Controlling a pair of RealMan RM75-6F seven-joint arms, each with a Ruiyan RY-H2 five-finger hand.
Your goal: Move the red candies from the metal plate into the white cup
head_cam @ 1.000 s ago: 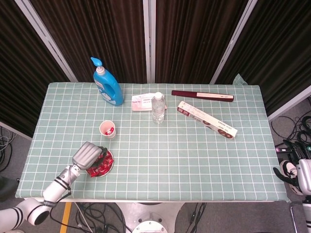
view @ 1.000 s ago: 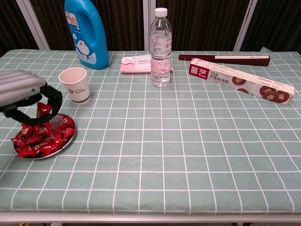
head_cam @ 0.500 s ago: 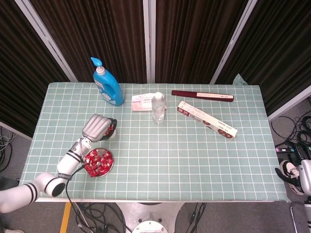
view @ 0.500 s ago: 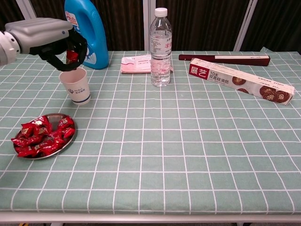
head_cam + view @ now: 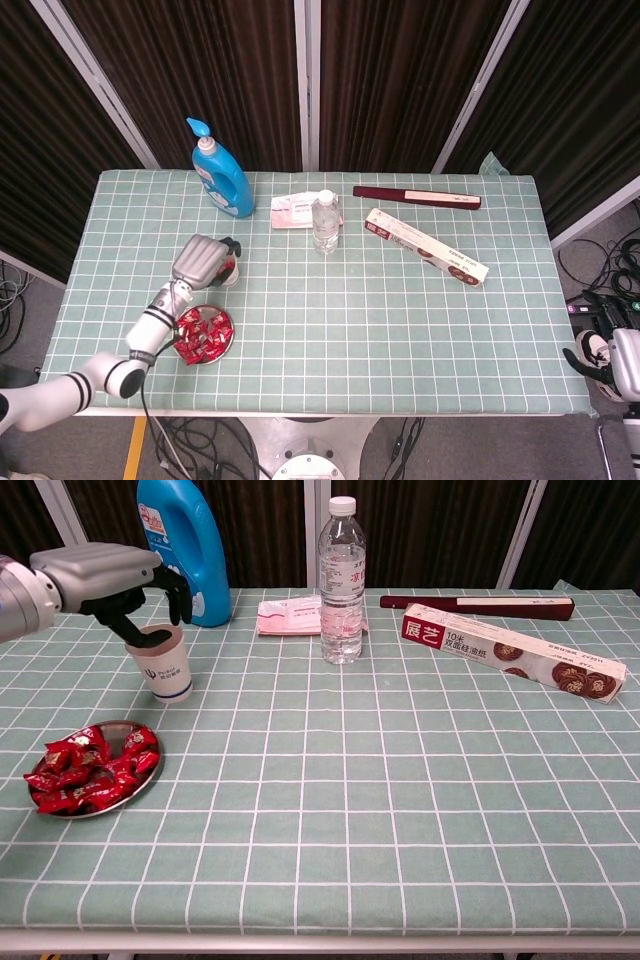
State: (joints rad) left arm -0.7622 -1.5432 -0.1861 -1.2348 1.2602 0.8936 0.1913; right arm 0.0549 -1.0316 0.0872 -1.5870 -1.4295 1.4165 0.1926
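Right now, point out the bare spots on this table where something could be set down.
Widest bare patch: the near half of the table, right of the metal plate and in front of the water bottle and the long box. Crowded: the left side, where the left hand hangs over the white cup.

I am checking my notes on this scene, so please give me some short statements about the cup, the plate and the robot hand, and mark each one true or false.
1. The left robot hand is above the white cup. True.
2. The metal plate is empty. False: many red candies lie on it.
3. The white cup lies on its side. False: it stands upright.
4. The water bottle stands upright near the blue bottle side of the table. True.
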